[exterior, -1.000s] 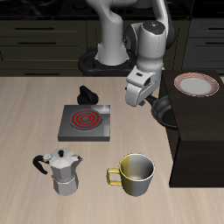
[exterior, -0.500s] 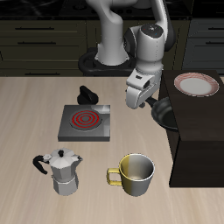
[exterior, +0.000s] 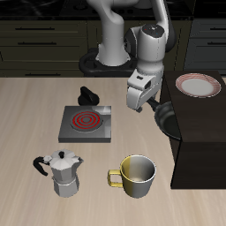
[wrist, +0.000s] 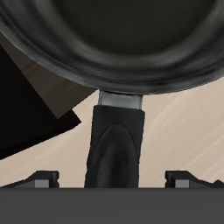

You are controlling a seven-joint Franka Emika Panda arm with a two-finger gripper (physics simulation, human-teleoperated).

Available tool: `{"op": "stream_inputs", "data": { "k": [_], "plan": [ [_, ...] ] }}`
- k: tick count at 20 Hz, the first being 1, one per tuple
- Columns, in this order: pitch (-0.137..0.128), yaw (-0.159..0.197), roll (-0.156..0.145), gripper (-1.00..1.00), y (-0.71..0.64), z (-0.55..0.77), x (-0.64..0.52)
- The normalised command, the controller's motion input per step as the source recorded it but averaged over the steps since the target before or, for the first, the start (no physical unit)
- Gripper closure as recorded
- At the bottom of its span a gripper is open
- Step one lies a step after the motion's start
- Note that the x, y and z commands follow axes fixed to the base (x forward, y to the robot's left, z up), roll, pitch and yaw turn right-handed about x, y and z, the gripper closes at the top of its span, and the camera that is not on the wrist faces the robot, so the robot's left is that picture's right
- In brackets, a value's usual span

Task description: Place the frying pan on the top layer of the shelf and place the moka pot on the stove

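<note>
Arm pose: I see my arm reaching from the back of the bench (exterior: 26, 106) toward the upper right of the exterior frame, wrist bent down, tool (exterior: 139, 95) hanging beside the shelf's far left corner.
Tool state: my wrist camera shows the frying pan's (wrist: 114, 39) handle running straight between the two fingertips (wrist: 39, 181); whether the pads actually press on it, I cannot tell.
Frying pan: one; in the exterior frame only a dark rounded part (exterior: 164, 113) shows just below and right of the tool, at the shelf's edge.
Shelf: one (exterior: 207, 132), dark box filling the right side of the exterior frame.
Plate: one pink-rimmed plate (exterior: 198, 85) on the shelf top, upper right.
Stove: one (exterior: 86, 124), centre left of the frame, red coil bare.
Moka pot: one (exterior: 62, 171), lower left, standing upright on the bench, in front of the stove and apart from it.
Mug: one yellowish mug (exterior: 134, 176), lower centre, beside the moka pot.
Small black object: one (exterior: 87, 94), just behind the stove; I cannot identify it.
</note>
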Motion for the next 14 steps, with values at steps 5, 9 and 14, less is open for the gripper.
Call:
{"op": "stream_inputs", "data": {
  "k": [5, 9, 14],
  "plan": [
    [-0.014, -0.035, -0.016, -1.0, -0.09, 0.11, -0.02],
    [-0.007, -0.105, -0.012, -1.0, -0.21, 0.28, -0.09],
    [-0.023, -0.077, -0.021, -1.0, -0.17, 0.25, -0.08]
  ]
}}
